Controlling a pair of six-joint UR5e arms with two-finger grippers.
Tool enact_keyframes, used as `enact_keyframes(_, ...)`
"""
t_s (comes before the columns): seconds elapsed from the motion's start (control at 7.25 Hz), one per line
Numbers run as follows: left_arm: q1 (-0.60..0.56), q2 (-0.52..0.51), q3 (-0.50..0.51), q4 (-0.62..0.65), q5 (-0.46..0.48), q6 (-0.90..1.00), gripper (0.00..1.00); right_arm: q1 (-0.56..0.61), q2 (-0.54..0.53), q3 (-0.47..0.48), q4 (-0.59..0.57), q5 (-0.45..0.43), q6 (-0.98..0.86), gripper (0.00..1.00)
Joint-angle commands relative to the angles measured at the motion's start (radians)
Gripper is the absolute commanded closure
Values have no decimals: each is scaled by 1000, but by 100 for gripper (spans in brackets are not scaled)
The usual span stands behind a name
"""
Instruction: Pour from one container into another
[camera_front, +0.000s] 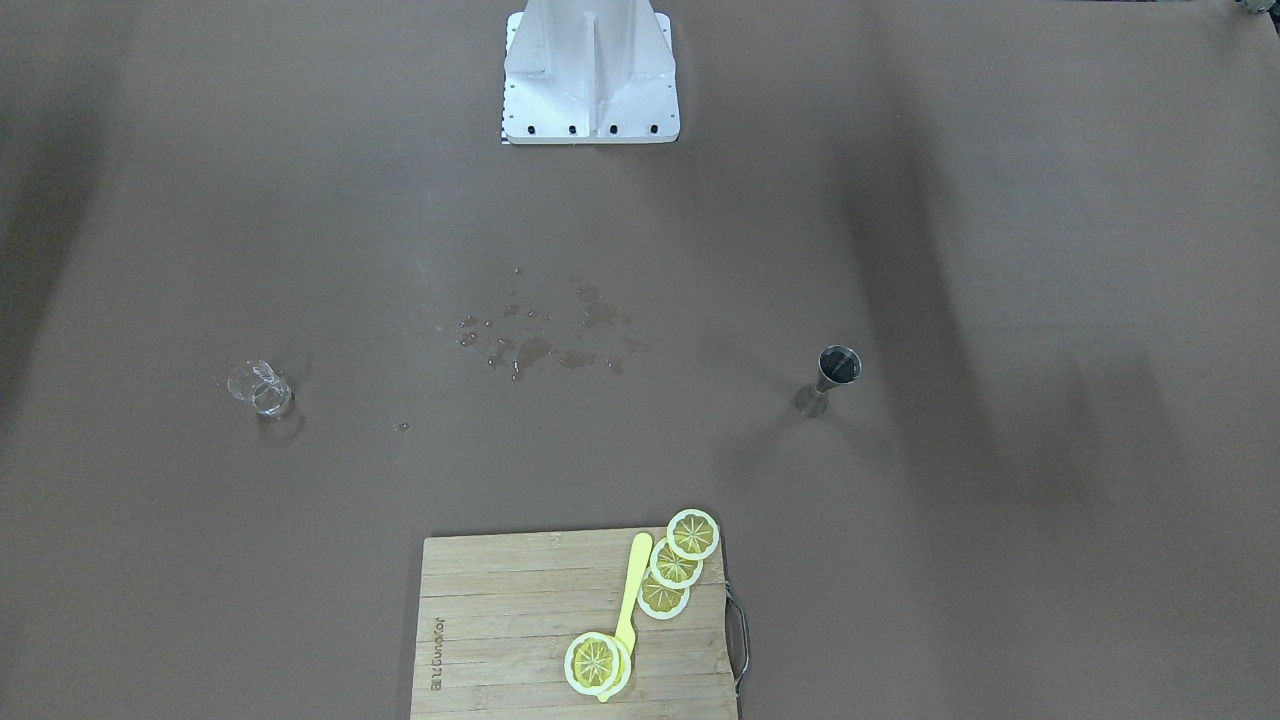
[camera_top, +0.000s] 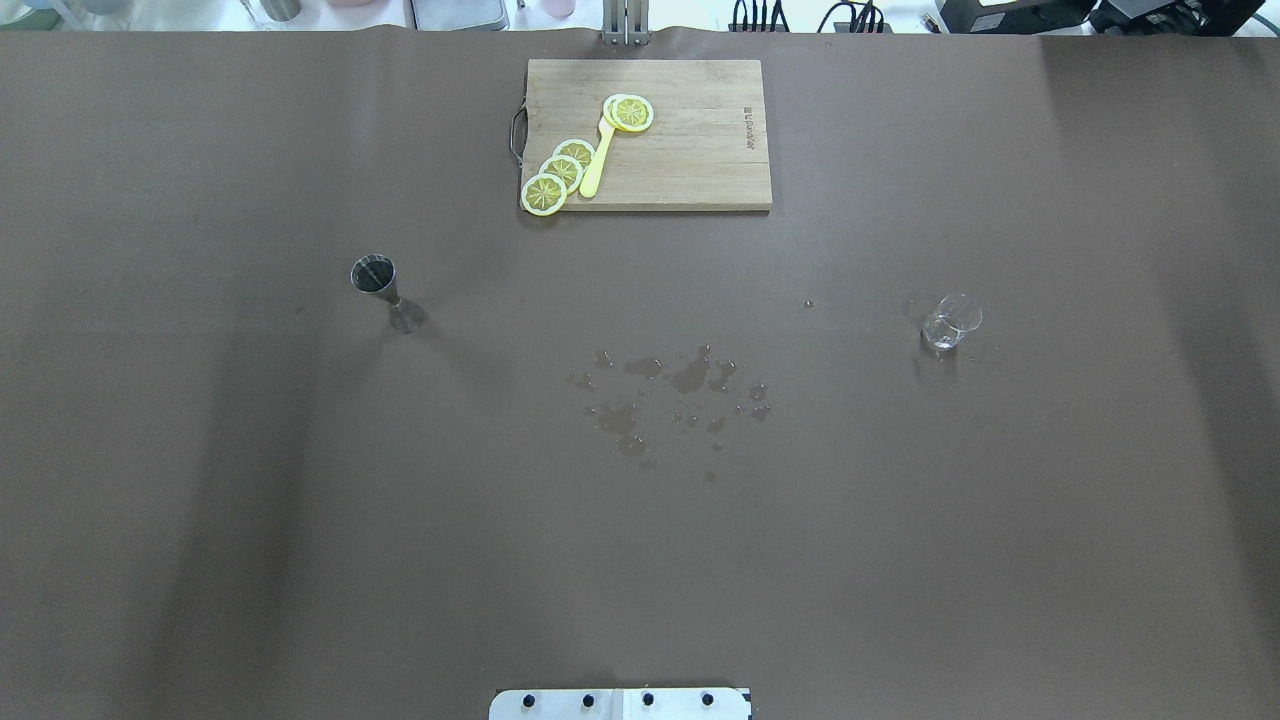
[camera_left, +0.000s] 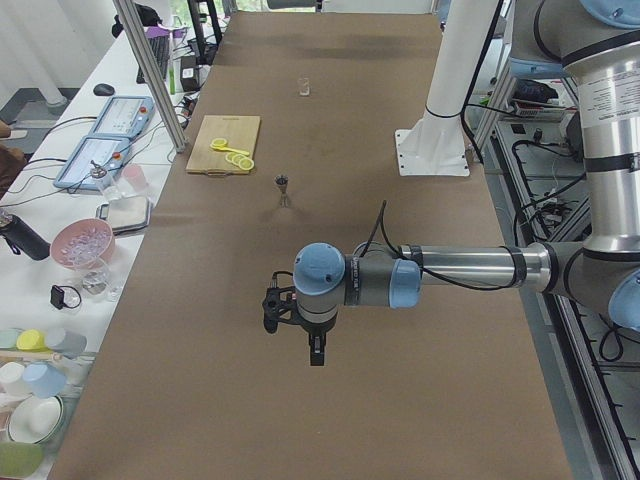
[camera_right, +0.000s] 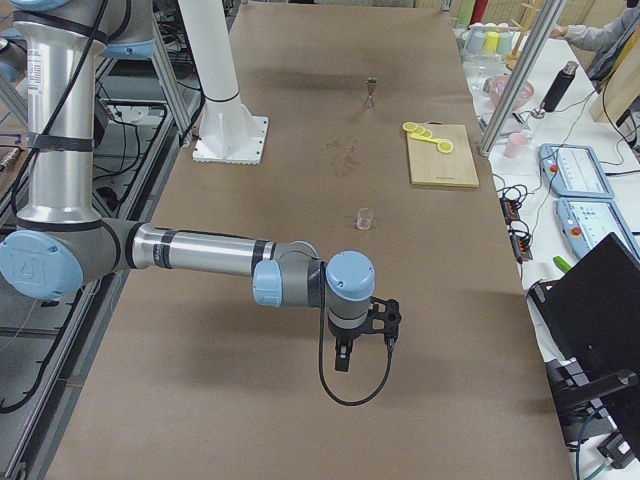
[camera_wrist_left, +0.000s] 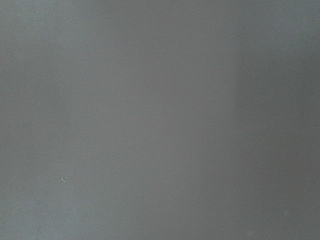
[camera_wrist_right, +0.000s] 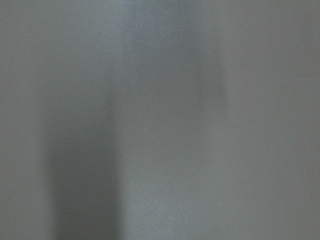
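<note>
Frankly, both sets of fingers are hard to make out. The left gripper (camera_left: 316, 354) shows only in the exterior left view and the right gripper (camera_right: 342, 360) only in the exterior right view, each a dark stub pointing down at the brown table (camera_top: 200, 500). Whether they are parted or pressed together I cannot tell. Nothing can be seen held in either one. Each hangs over bare table at its own end, well apart from the task's things.

Both wrist cameras give only a blurred grey-brown field, with no fingertip and no object in it.

The overhead and front-facing views show no arms at all, but they lay out the table clearly. A steel jigger (camera_top: 376, 277) stands upright on the robot's left side. A small clear glass (camera_top: 951, 321) stands upright on its right side, well apart from the jigger. Between them lies a patch of spilled droplets (camera_top: 665, 385).

At the far edge from the robot sits a wooden cutting board (camera_top: 700, 150). It carries lemon slices (camera_top: 562, 172) and a yellow plastic knife (camera_top: 597, 165). The robot's white base (camera_front: 590, 75) shows best in the front-facing view.
</note>
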Motion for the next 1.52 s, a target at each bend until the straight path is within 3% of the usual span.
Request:
enact_keyframes(0.0,-3,-13,30,-1,12,1,1,-27,6,9,39,9,-2,0)
enact_keyframes(0.28,-28,2,-5,2,7,1,1,-83,12,17,113,14,-2,0)
enact_keyframes(0.55,-30,1,-15,22,6,0,1,-86,7,-14,304,177,3,0)
enact_keyframes(0.83,-28,-25,-144,220,6,-5,1,-163,13,-28,500,160,-2,0)
enact_keyframes(1.1,-27,-163,-226,381,4,-156,1,-225,79,-46,556,123,6,0)
enact_keyframes(1.38,34,-223,-272,351,3,-439,1,-271,102,-25,566,114,1,0)
